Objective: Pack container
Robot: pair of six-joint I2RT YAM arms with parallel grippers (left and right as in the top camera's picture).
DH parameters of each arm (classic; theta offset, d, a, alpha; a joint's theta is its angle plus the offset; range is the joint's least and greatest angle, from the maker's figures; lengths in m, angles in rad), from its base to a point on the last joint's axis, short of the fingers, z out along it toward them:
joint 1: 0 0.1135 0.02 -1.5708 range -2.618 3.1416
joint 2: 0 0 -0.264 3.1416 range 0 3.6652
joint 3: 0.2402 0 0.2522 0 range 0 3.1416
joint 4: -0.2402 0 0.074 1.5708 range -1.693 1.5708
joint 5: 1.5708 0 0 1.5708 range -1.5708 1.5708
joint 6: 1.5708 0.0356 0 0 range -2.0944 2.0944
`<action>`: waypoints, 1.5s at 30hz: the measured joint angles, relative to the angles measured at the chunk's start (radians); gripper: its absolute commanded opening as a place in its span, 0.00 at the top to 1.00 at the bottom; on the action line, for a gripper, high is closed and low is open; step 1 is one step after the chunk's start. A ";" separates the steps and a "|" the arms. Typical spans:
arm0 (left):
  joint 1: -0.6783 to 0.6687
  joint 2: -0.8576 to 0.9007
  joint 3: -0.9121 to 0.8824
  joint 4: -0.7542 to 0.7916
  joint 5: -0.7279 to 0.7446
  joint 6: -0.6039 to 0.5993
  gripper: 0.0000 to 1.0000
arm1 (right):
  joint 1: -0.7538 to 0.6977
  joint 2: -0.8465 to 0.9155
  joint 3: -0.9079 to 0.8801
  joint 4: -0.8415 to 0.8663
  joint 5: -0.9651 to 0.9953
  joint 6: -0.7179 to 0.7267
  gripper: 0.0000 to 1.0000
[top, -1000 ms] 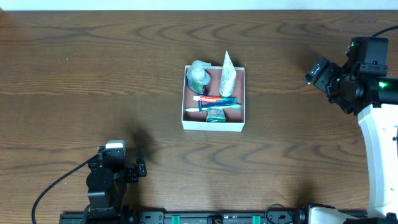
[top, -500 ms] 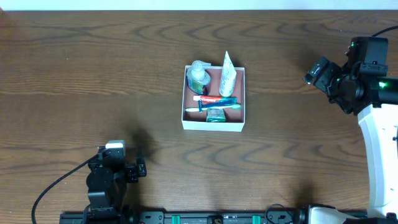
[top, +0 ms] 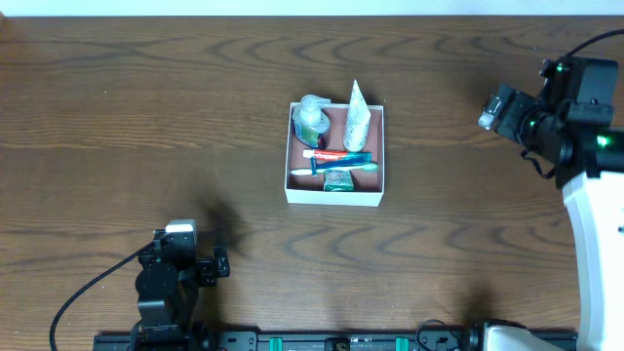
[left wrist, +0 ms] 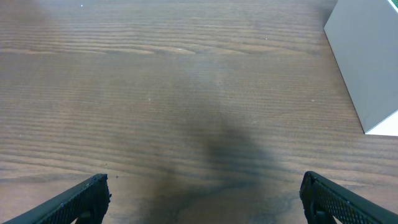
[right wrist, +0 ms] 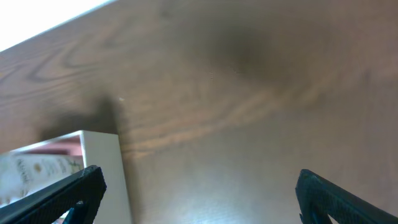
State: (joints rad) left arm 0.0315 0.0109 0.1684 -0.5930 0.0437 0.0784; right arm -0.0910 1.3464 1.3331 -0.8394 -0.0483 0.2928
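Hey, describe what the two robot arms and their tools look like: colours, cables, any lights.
The left arm is compact and black, with a pale block on top and a black cable trailing away. The right arm has black joints with small green lights, a white lower link and a dark wire. Fingers on the left tool and right tool are black with ridged edges.

Container [top: 334,198] walls and upright toiletries [top: 354,115] block mid-table, open table [top: 146,117] all round
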 measured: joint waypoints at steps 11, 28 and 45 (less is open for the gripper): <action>0.000 -0.001 0.000 0.000 0.002 0.000 0.02 | 0.014 -0.346 -0.362 0.278 -0.057 -0.306 0.01; 0.000 -0.001 0.000 -0.001 0.002 0.000 0.02 | 0.014 -0.844 -0.931 0.406 -0.080 -0.360 0.01; 0.000 -0.001 0.000 -0.001 0.002 0.000 0.02 | 0.014 -1.199 -1.172 0.410 -0.146 -0.363 0.01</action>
State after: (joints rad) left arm 0.0315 0.0101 0.1684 -0.5938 0.0456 0.0784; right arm -0.0772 0.1478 0.1616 -0.4297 -0.1940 -0.0700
